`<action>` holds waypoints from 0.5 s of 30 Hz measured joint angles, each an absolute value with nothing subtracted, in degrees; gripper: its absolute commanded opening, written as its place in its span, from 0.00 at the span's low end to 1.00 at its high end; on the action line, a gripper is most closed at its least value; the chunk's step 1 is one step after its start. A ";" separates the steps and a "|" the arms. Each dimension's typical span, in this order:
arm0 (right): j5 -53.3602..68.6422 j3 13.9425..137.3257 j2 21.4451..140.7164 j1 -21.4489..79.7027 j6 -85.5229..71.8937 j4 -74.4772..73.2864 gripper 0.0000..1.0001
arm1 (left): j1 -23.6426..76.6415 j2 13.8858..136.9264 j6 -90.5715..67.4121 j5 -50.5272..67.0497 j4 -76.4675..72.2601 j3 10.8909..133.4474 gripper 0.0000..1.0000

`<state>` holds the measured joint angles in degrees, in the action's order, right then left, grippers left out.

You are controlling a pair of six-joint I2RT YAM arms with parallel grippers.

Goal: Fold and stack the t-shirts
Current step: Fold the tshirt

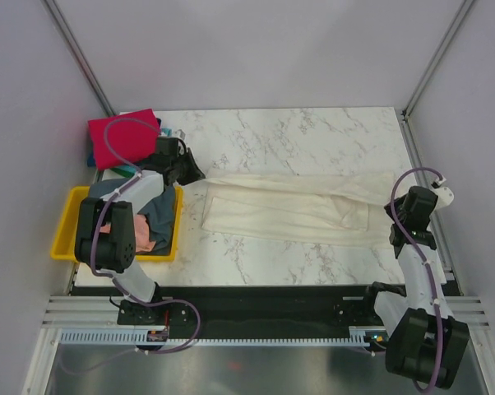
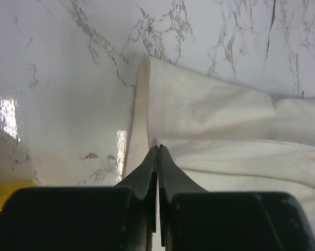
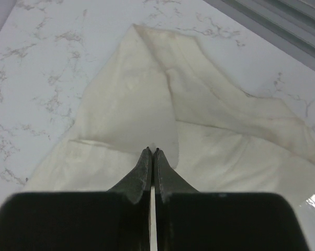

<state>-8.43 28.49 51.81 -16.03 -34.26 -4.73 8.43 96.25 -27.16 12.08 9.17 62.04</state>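
A cream-white t-shirt lies folded in a long band across the marble table; it also shows in the left wrist view and the right wrist view. My left gripper is shut, pinching the shirt's left end. My right gripper is shut, pinching the right end. A folded red t-shirt lies at the back left, with a bit of teal cloth showing beside it. Slate grey-blue and salmon pink shirts lie crumpled in the tray.
The yellow plastic tray stands at the left edge under my left arm; its corner shows in the left wrist view. Metal frame posts rise at the back corners. The table's right edge runs close to my right gripper.
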 measured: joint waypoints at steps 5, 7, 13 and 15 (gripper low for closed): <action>-8.58 26.87 54.48 -21.96 -38.33 -7.90 0.78 | 8.43 92.25 -28.73 10.96 8.88 56.18 0.70; -7.44 26.89 57.06 -24.64 -38.37 -8.60 0.81 | 8.43 90.30 -29.26 10.00 9.54 54.54 0.72; -5.45 26.92 56.21 -26.11 -38.33 -11.27 0.83 | 9.41 84.38 -29.08 6.74 10.31 54.59 0.70; -4.32 26.94 54.37 -26.11 -38.37 -11.27 0.83 | 11.18 84.62 -28.40 5.43 10.35 56.51 0.70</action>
